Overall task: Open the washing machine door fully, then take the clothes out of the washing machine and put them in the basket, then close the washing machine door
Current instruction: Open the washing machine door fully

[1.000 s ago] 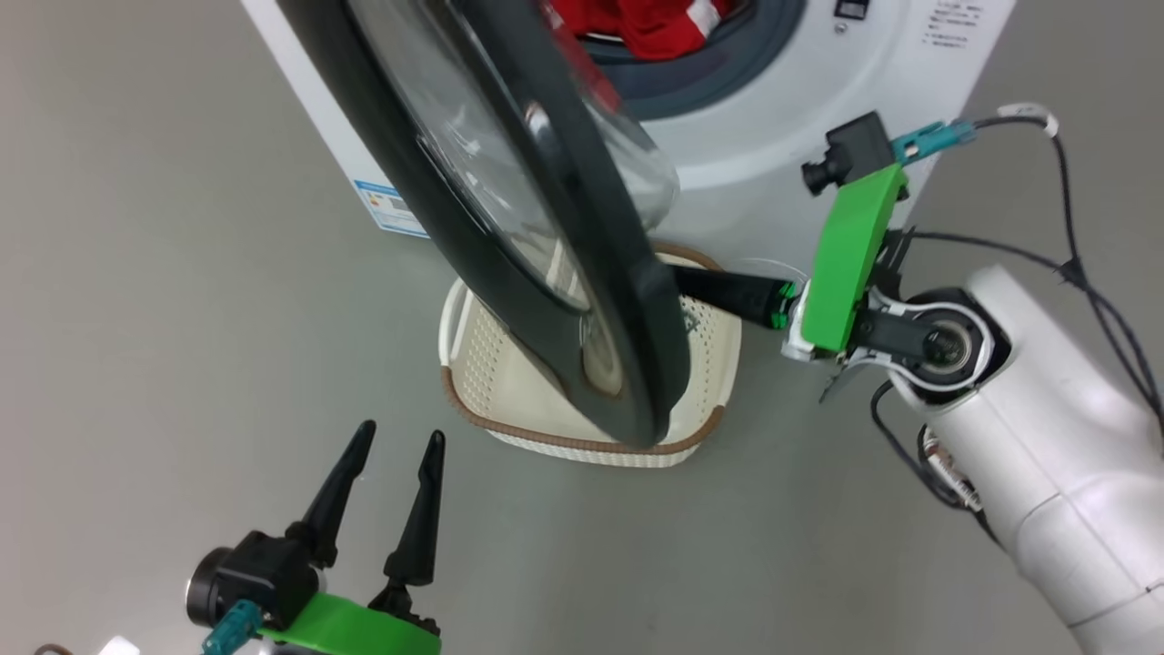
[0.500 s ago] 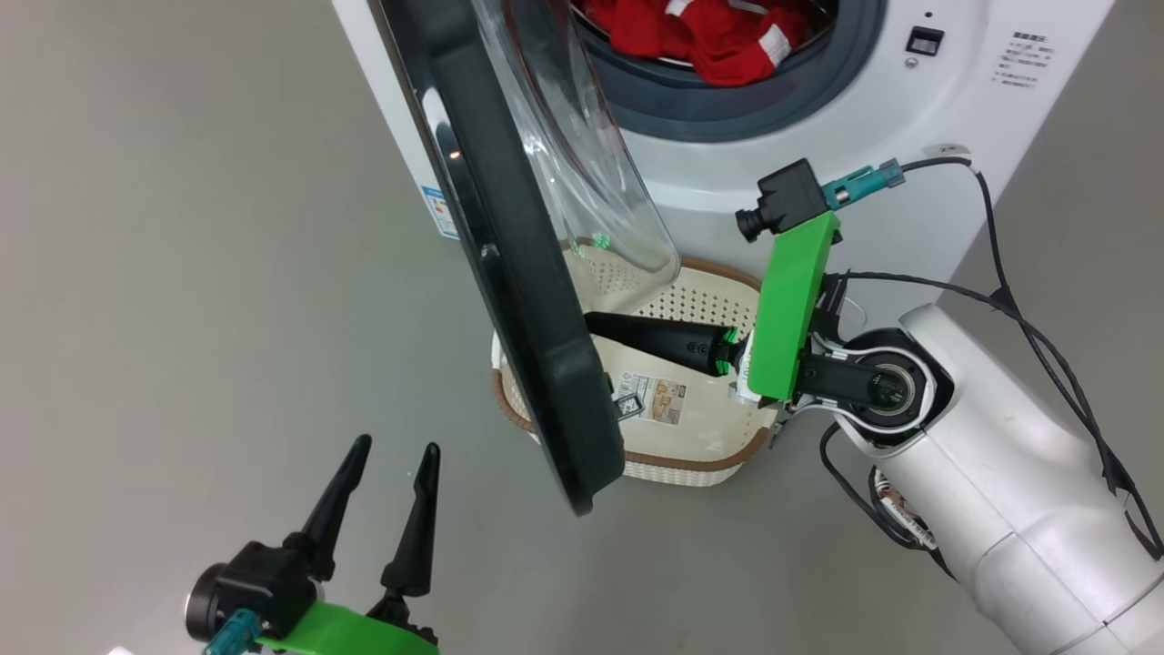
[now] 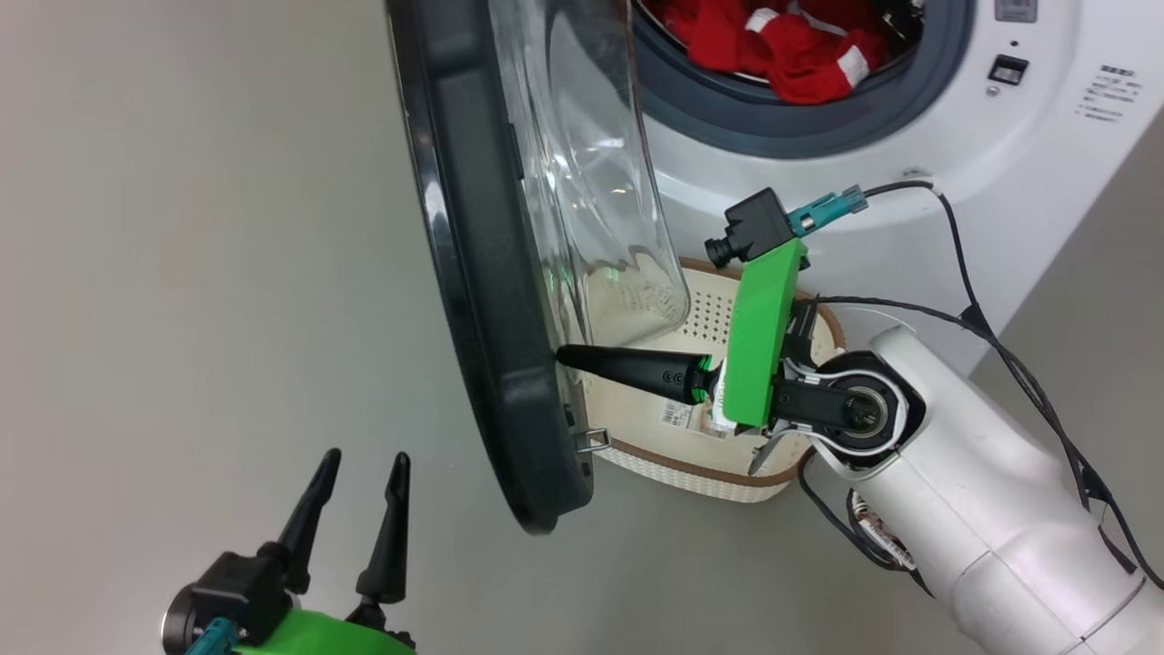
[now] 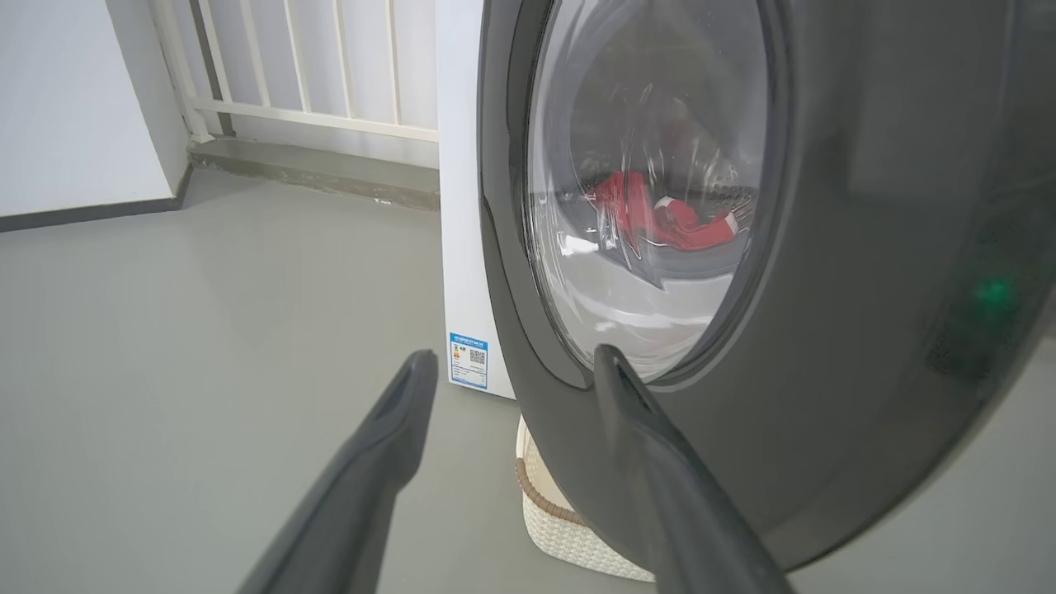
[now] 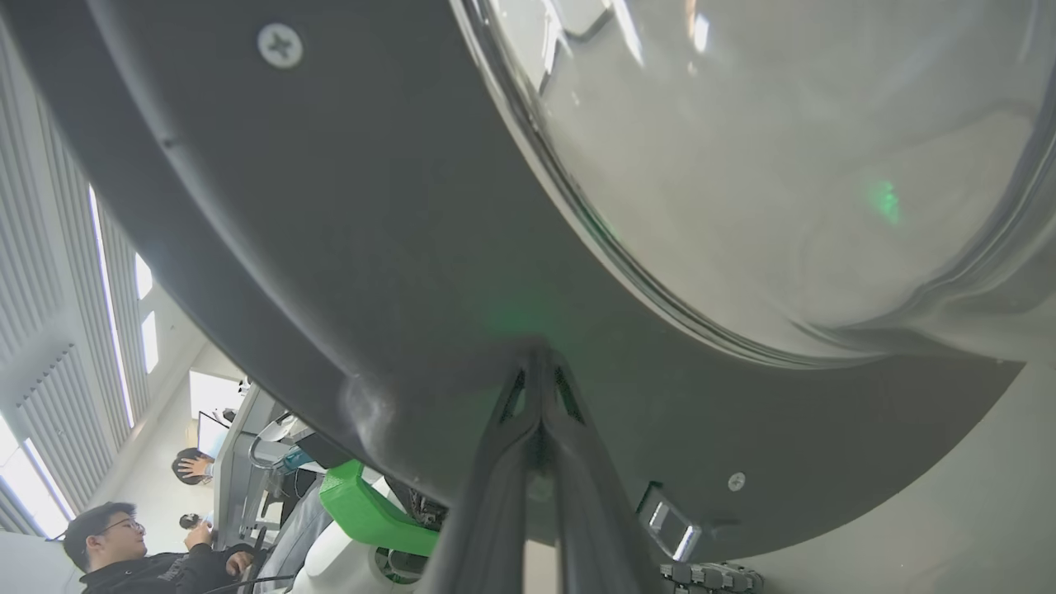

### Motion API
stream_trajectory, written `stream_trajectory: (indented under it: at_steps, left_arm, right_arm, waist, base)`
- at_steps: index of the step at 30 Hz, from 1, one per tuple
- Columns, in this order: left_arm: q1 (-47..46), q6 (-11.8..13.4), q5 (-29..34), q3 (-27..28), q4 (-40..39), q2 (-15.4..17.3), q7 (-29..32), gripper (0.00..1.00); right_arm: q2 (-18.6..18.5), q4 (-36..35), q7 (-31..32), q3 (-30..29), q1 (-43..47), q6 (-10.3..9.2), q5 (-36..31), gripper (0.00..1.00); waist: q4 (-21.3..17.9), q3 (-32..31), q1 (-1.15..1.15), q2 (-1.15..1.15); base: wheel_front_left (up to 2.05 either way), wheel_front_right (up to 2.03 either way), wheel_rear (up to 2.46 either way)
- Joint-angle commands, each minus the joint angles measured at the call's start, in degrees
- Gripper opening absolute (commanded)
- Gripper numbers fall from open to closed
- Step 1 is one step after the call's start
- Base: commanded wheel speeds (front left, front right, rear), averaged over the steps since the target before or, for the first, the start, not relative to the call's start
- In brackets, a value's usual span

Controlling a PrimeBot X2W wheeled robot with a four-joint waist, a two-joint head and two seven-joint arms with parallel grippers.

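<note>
Touching door (image 3: 473, 273) inner rim: right hand (image 3: 566, 356), pressed together; left hand (image 3: 364, 455) spread; door half-hides basket (image 3: 691, 459).

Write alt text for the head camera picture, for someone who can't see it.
The shut right gripper touches its tips to the inner face of the part-open washing machine door, which stands edge-on above the cream basket. Red clothes lie inside the washing machine at the top; the open left gripper hovers at lower left, holding nothing.

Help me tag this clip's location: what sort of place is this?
Likely a lab or office test area: a washing machine on grey floor, with a person seated in the background.
</note>
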Motion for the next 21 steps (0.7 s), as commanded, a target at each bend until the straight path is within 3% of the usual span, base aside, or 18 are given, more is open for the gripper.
stream_trajectory:
  at_steps: [1,8,21]
  left_arm:
    - [-0.4,-0.1,0.4,2.2,-0.9,0.8,-0.5,1.00]
    - [-0.3,0.6,-0.5,1.8,-1.0,0.7,-0.5,1.00]
    - [0.6,1.8,-1.2,3.3,-2.7,0.7,-0.5,1.00]
  right_arm:
    - [2.2,-1.7,0.1,0.8,0.7,0.10,0.1,0.00]
    - [3.3,-1.3,0.1,1.5,0.8,0.10,0.1,0.00]
    - [6.1,0.4,0.8,3.2,-1.7,0.10,-0.2,0.00]
  waist:
    - [1.1,-0.3,0.00,0.00]
    - [3.7,-0.7,0.00,0.00]
    - [4.2,0.3,0.00,0.00]
  base:
    - [0.00,0.00,0.00]
    - [0.00,0.00,0.00]
    - [0.00,0.00,0.00]
